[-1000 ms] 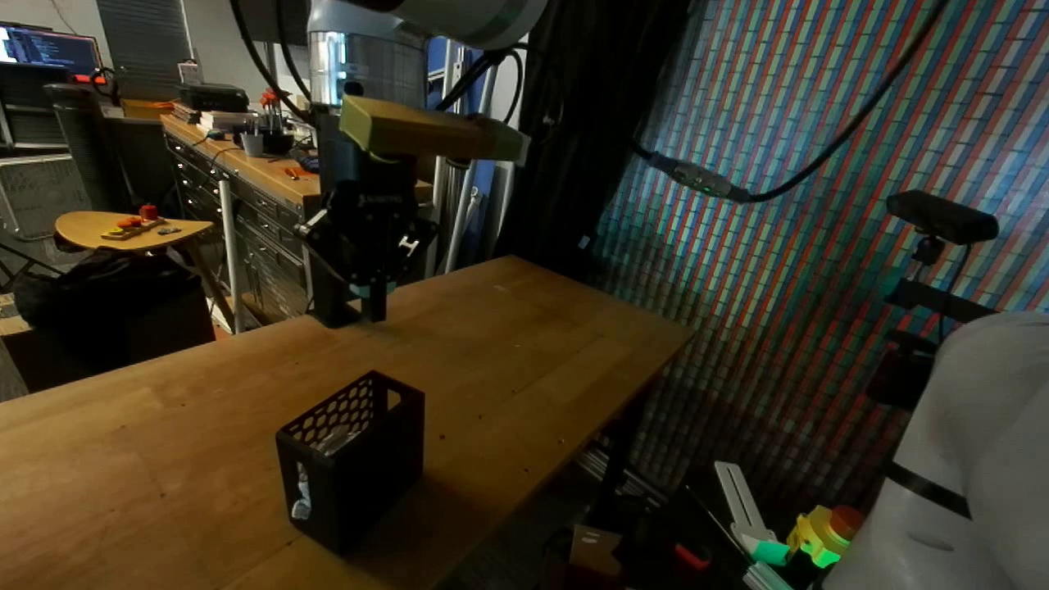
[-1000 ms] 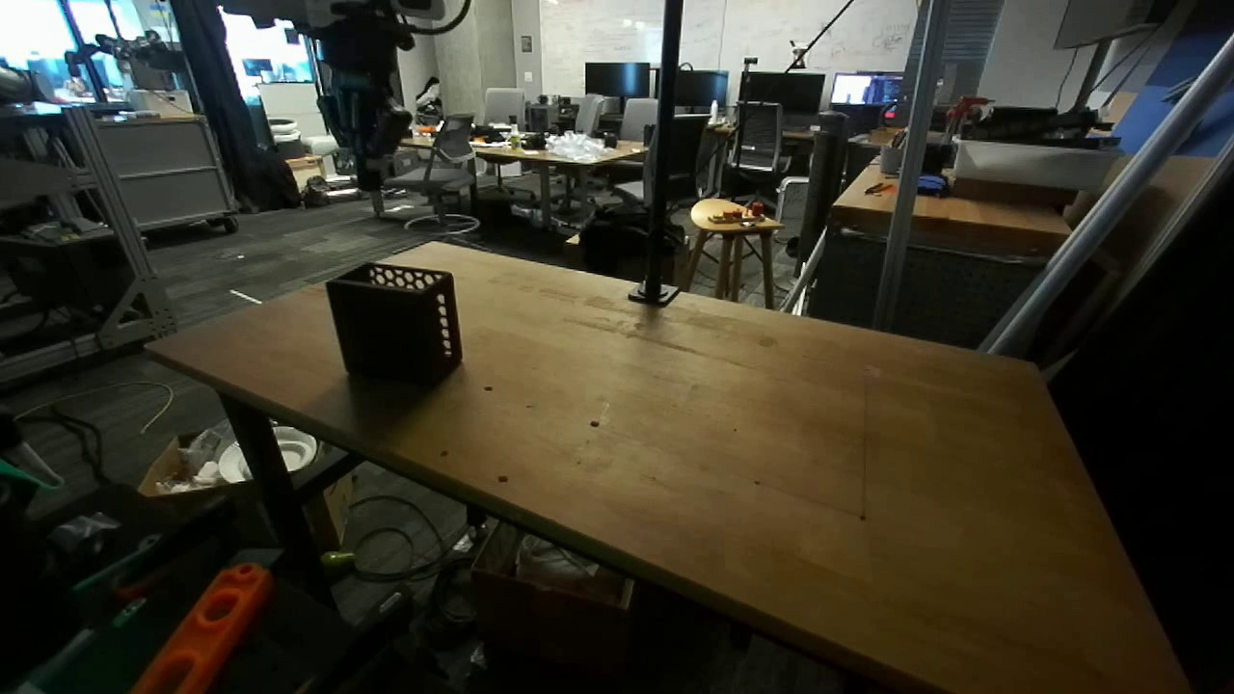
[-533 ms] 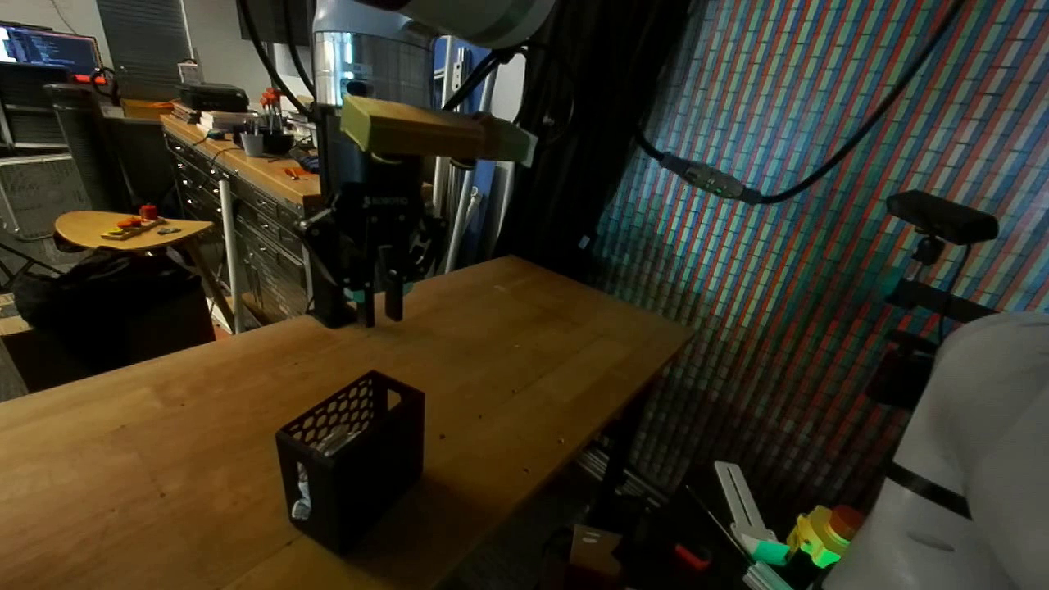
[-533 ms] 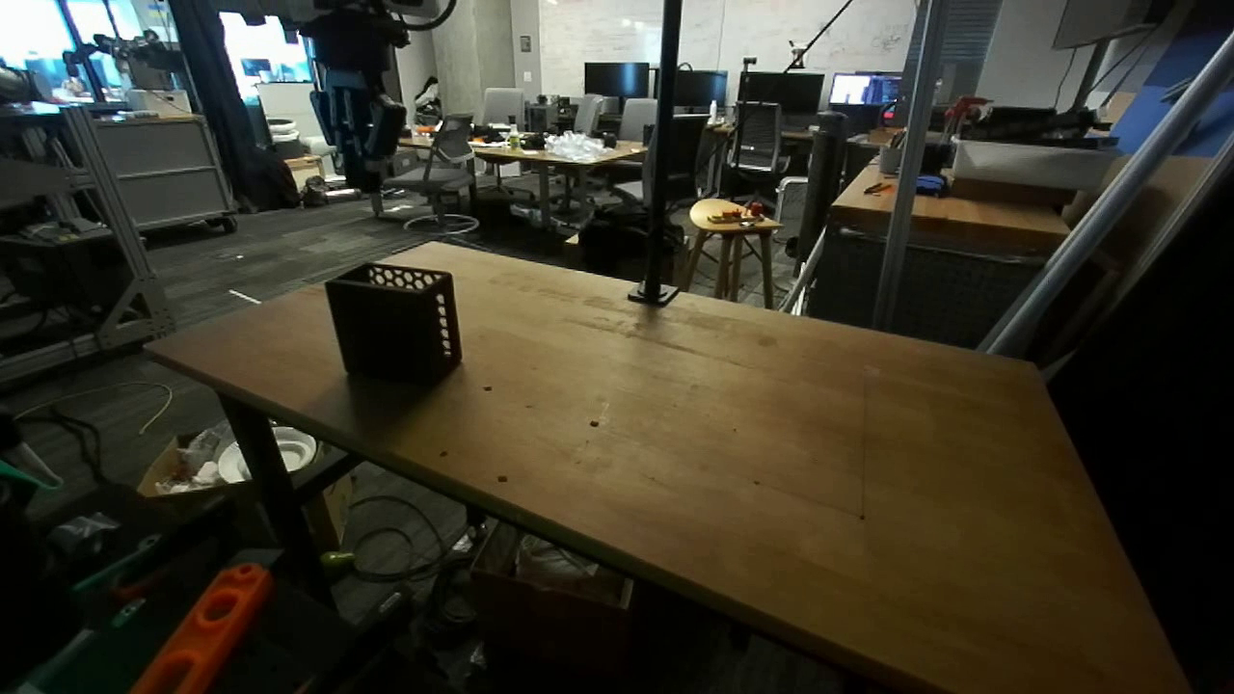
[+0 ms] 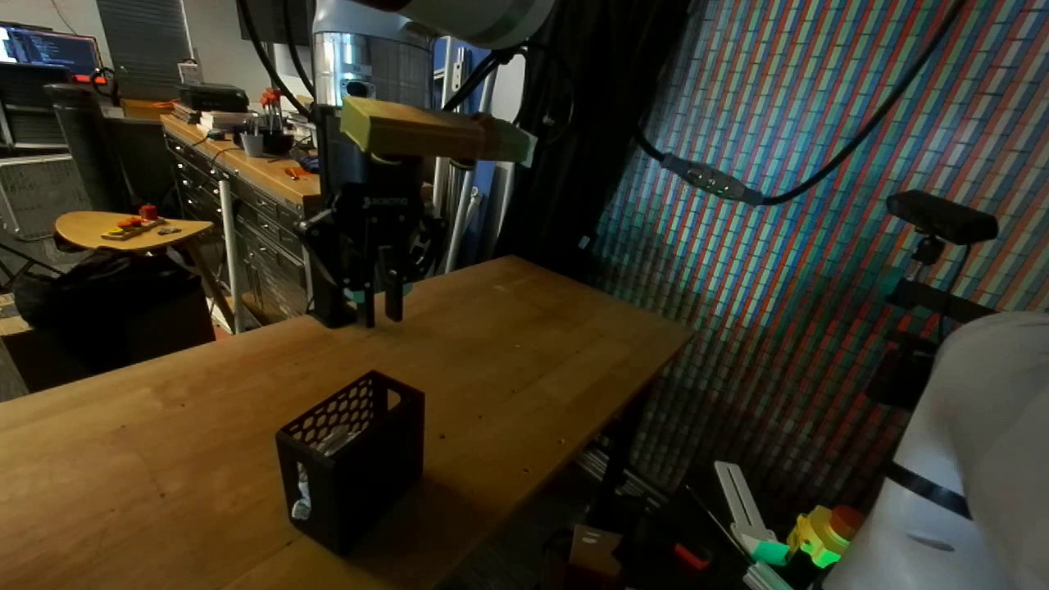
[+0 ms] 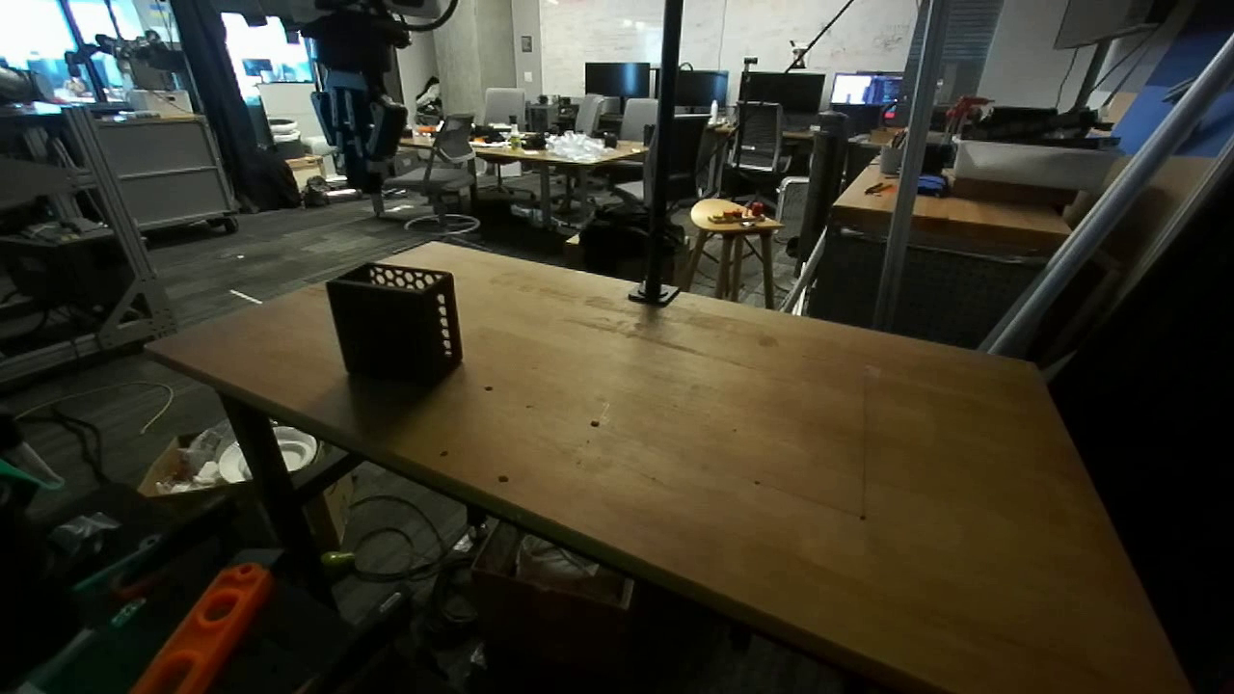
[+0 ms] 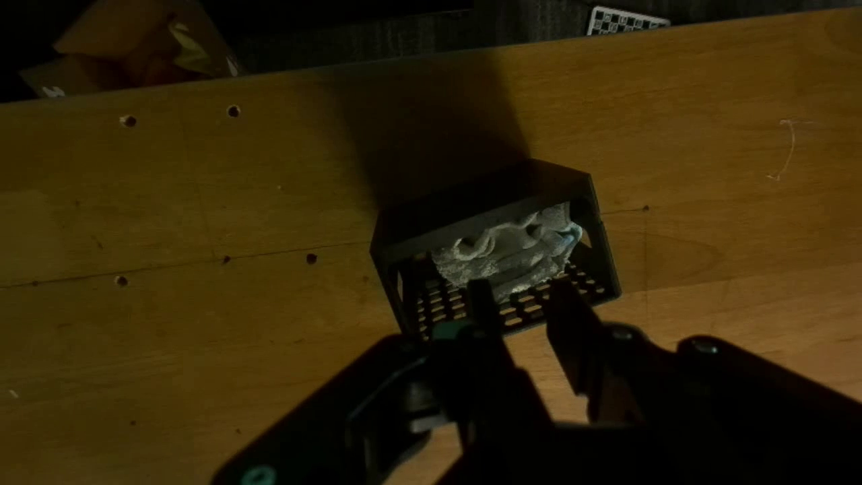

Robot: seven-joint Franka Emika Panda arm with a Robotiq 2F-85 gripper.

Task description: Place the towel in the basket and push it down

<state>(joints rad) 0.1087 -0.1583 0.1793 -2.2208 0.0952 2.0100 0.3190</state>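
the 2 fingers (image 7: 486,313) of the gripper (image 7: 519,296) stand released, a gap between their tips; below them and apart, the rumpled towel (image 7: 508,254) lies inside the black basket (image 7: 465,205) on the table (image 7: 707,101).

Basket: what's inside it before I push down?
The towel, rumpled, with a bluish patch at one end, in the wrist view; in an exterior view, some shows through an end of the basket. Its floor under the towel, and anything beneath the folds, is covered.
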